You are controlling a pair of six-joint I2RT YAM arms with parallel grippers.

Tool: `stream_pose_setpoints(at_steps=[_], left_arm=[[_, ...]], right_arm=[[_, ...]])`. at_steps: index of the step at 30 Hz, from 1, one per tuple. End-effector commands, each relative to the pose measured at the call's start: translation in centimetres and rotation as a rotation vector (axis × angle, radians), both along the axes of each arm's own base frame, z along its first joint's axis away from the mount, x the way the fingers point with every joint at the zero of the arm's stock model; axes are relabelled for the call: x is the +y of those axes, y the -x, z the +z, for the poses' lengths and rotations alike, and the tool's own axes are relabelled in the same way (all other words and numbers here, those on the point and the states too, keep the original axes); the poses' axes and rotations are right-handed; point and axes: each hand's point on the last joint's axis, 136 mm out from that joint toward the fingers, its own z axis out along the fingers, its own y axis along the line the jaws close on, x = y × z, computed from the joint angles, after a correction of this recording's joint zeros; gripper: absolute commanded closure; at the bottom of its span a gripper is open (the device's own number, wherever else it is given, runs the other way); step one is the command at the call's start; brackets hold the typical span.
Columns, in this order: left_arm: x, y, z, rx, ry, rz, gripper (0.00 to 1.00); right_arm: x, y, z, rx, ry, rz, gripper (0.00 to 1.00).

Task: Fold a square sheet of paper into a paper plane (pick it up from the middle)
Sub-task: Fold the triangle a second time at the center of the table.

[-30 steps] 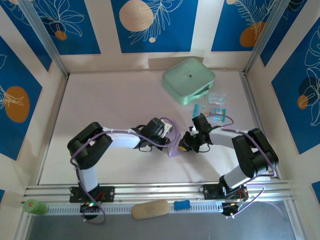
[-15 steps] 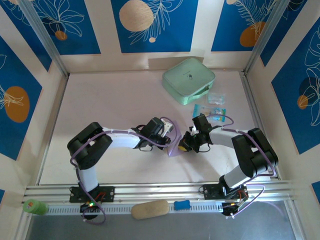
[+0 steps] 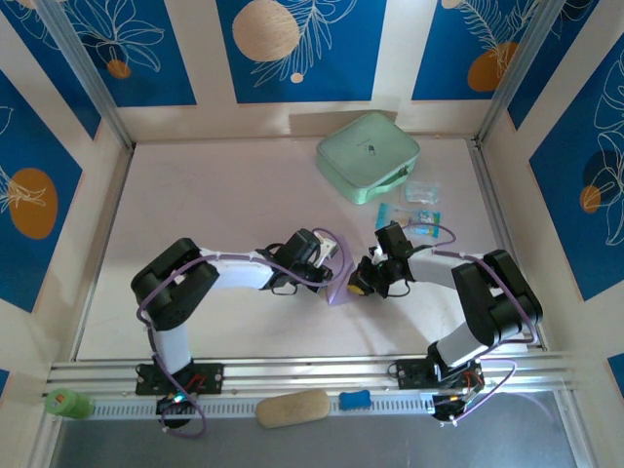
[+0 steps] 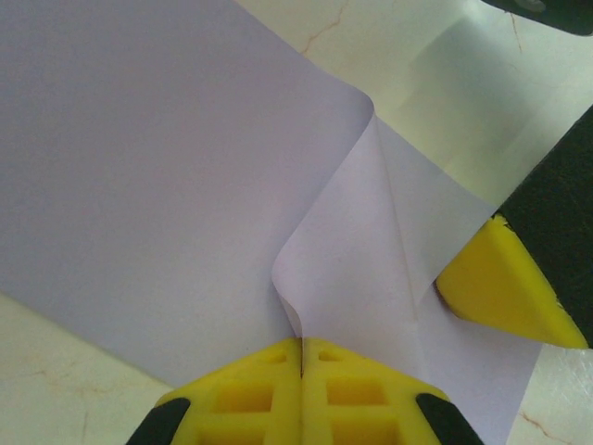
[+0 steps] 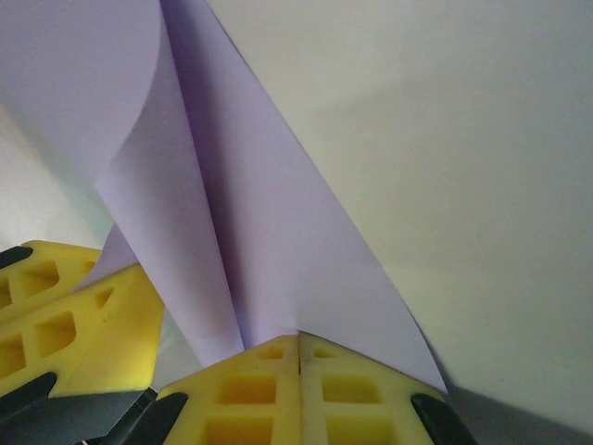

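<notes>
The lavender square sheet of paper (image 3: 338, 288) hangs bent between my two grippers near the middle front of the table. In the left wrist view the sheet of paper (image 4: 167, 167) curls up into a ridge, and my left gripper (image 4: 302, 345) is shut on its edge. The yellow fingers (image 4: 500, 287) of the right gripper show at that view's right edge. In the right wrist view the sheet of paper (image 5: 269, 241) rises in a folded peak, with my right gripper (image 5: 298, 338) shut on it. The left gripper's fingers (image 5: 74, 315) sit close at that view's lower left. No finished paper plane shape is in view.
A mint-green rounded case (image 3: 368, 156) lies at the back right. Small blue packets (image 3: 421, 203) rest just beyond the right arm. On the front rail lie a tan oblong (image 3: 292, 408), a small blue piece (image 3: 355, 399) and a green object (image 3: 66, 403).
</notes>
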Motion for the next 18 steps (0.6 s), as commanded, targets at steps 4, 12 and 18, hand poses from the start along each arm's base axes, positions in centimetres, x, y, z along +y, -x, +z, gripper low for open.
stream_pose_setpoints(at_steps=[4,12,18], left_arm=[[0.78,-0.21,-0.49,-0.004,-0.030,0.008,1.00],[0.84,-0.15,-0.62,-0.003,-0.030,0.006,1.00],[0.92,0.07,-1.08,0.013,-0.038,0.007,1.00]], right_arm=[[-0.85,1.07,-1.22,0.058,0.047,0.000,1.00],[-0.83,1.06,-1.19,0.058,0.045,0.000,1.00],[-0.85,1.07,-1.15,0.055,0.045,-0.001,1.00]])
